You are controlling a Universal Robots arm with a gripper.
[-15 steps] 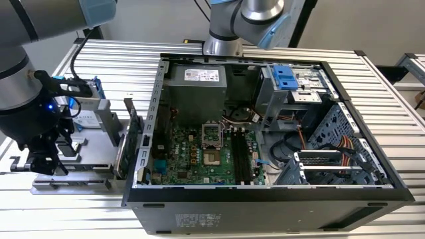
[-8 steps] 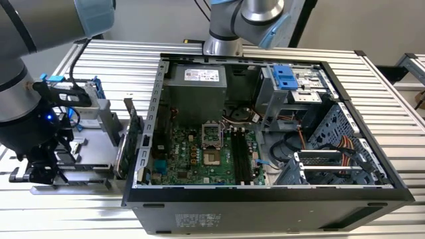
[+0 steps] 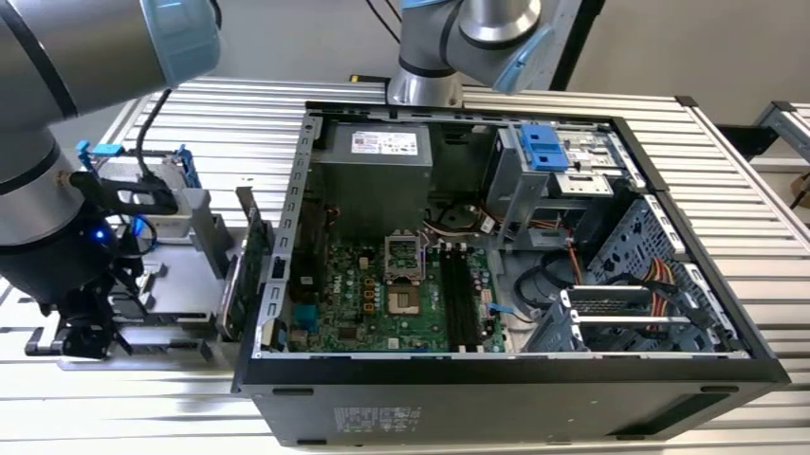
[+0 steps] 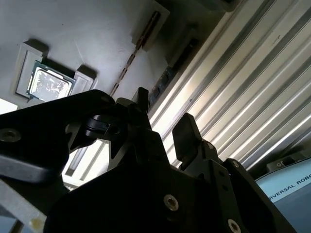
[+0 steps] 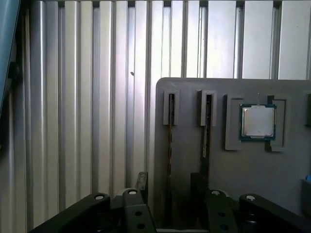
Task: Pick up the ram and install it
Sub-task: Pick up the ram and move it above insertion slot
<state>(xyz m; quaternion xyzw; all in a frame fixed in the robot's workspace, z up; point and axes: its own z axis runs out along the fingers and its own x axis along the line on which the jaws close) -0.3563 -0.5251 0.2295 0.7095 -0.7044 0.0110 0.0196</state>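
Two fingers [image 5: 142, 182] apart astride the ram [image 5: 170, 141], nothing gripped yet.

The claw [image 5: 169, 182] is open, one finger to each side of the ram, which stands on edge in a slot of the grey tray [image 5: 189, 121]. Held upright like that, the thin stick offers its flat faces to the pads, which I judge is why the claw lines up along the slot. A second slot [image 5: 208, 136] just beside it seems to hold another stick, and a processor [image 5: 257, 121] lies flat in its own recess nearby. In the exterior view the arm [image 3: 51, 190] bends steeply down over the tray, wrist pointing at it, just beside the open case [image 3: 506, 365], whose board [image 3: 379, 294] has not yet received the ram.
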